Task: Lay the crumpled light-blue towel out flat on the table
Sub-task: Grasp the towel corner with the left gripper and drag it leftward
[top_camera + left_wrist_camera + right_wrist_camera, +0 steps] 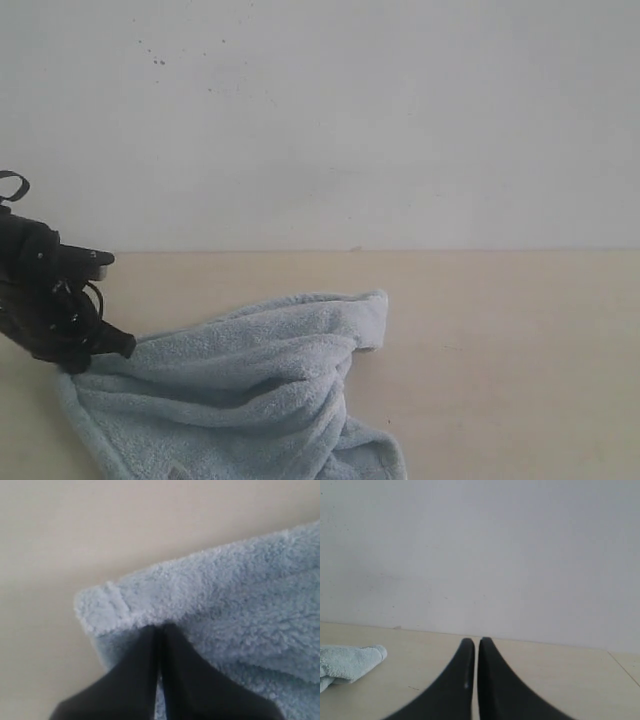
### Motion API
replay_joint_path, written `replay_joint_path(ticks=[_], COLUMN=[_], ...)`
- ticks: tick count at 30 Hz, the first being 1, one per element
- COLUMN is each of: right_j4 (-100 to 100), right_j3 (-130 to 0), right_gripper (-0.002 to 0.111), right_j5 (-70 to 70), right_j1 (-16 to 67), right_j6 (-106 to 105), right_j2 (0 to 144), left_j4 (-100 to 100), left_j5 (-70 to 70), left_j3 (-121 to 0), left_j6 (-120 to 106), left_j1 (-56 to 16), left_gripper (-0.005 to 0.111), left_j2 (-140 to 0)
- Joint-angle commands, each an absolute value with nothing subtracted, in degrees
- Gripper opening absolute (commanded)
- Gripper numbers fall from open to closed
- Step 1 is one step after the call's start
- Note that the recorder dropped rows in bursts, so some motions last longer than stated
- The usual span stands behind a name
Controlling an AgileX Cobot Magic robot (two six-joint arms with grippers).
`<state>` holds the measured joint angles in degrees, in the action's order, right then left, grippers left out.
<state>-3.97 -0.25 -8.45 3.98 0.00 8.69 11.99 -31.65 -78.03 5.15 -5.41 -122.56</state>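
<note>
Towel: the towel (250, 390) is lying crumpled on the front-left part of the desk (500, 350) in the exterior view; thick folds are running across it and piling over one another; one rounded flap is reaching toward the middle of the desk; its lower part is running out past the bottom edge of that view.

Left claw: the left claw (118, 346) is sitting at the towel's far-left corner, low over the desk; in the left wrist view the left claw (159, 630) is clenched, its two dark fingers (135, 670) pressing together on the towel (225, 605) right at the hemmed border near the corner; the fingers are covering part of the edge beneath them.

Right claw: the right claw (476, 642) is clenched on nothing, with only a hairline slit showing between its fingers; it is hanging above the desk (560, 680), well apart from the towel (350, 662), and is pointing at the wall (480, 555); it is not showing in the exterior view.

Desk: pale beige surface (100, 530) is showing beside the gripped corner; a wide stretch is showing to the right of the towel in the exterior view.

Surroundings: the white wall (320, 120) is standing behind the desk, carrying a few small dark specks.

In the way: the towel's own overlapping folds are lying on top of the cloth below them.
</note>
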Motion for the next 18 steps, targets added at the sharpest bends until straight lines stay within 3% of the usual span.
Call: replay_joint_path(ticks=[1, 18], right_j4=[-4.3, -4.3], right_j3=[0.0, 0.0], right_gripper=[0.003, 0.003], right_j5=[-8.7, -8.7], right_j1=[4.1, 4.1], right_j6=[0.0, 0.0], right_j2=[8.7, 8.7], left_j4=[9.4, 8.1], left_j5=[-29.9, -31.2], left_j3=[-75.8, -75.4], left_j6=[4.9, 3.4], left_j1=[-5.3, -5.2], left_gripper=[0.004, 0.004], left_j2=[-119.0, -112.3])
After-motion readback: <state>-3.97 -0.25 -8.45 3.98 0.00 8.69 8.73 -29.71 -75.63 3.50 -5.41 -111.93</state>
